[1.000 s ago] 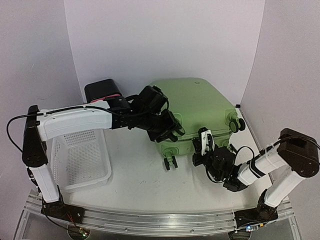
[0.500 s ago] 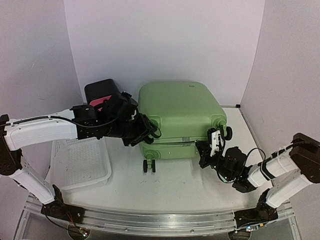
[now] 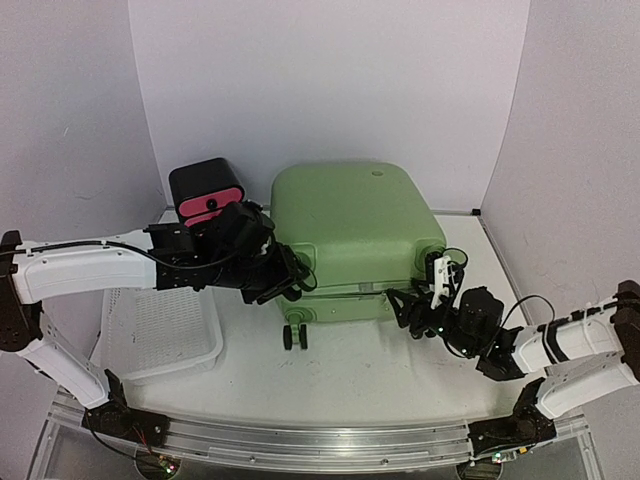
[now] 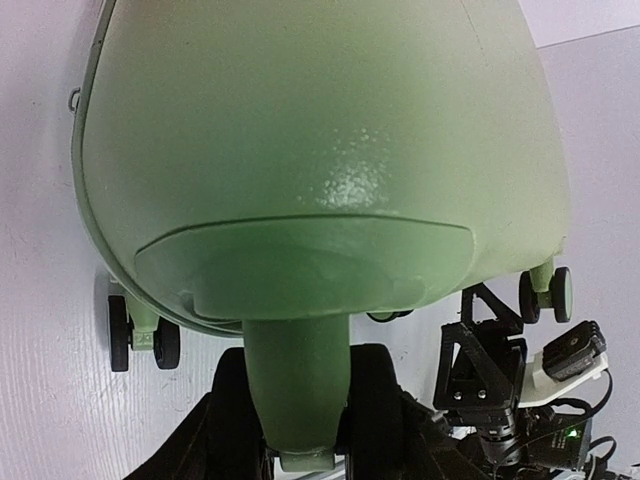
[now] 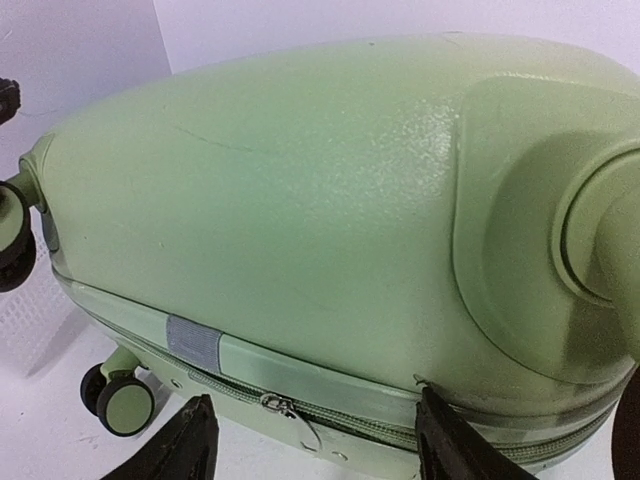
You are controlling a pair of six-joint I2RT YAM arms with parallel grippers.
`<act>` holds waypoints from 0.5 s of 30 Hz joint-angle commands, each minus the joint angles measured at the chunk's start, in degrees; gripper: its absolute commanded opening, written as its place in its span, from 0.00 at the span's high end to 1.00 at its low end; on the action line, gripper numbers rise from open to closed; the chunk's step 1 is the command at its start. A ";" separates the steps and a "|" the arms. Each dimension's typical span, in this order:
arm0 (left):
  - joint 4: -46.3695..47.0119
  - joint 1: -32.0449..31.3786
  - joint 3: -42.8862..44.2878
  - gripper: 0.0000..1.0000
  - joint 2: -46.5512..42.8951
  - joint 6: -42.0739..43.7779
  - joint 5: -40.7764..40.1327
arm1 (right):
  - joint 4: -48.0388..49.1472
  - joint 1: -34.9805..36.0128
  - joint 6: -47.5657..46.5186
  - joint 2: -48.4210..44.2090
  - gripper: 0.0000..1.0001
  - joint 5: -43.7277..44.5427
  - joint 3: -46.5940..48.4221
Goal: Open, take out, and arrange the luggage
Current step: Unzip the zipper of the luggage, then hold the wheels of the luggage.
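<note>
The closed luggage (image 3: 350, 225) lies flat at the centre of the table (image 3: 380, 365), left gripper (image 4: 305, 400) clamped on its wheel leg (image 4: 298, 350) at 7 o'clock, right gripper (image 5: 315, 420) with fingers (image 5: 185, 450) apart at 5 o'clock.

White worktop (image 3: 350, 375): light-green suitcase (image 3: 350, 220) lying flat in the middle, white perforated basket (image 3: 165, 335) on left, black-pink drawer box (image 3: 205, 190) back-left.

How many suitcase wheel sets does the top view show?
2: one wheel set below the luggage at its near left corner, another at its near right corner. Others may be hidden.
</note>
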 commanded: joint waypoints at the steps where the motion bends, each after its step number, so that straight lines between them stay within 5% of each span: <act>1: 11.36 -0.82 1.33 0.90 -5.81 4.80 0.72 | -5.39 -2.52 1.30 -7.55 0.27 0.57 1.32; 9: -2.38 -0.81 4.77 0.28 -5.44 10.39 -5.05 | -25.60 -2.53 4.17 -19.86 0.06 -8.63 5.99; 15: -5.46 -0.90 2.93 0.05 -8.82 18.77 -4.17 | -32.09 -2.53 4.18 -22.53 0.02 -14.69 10.85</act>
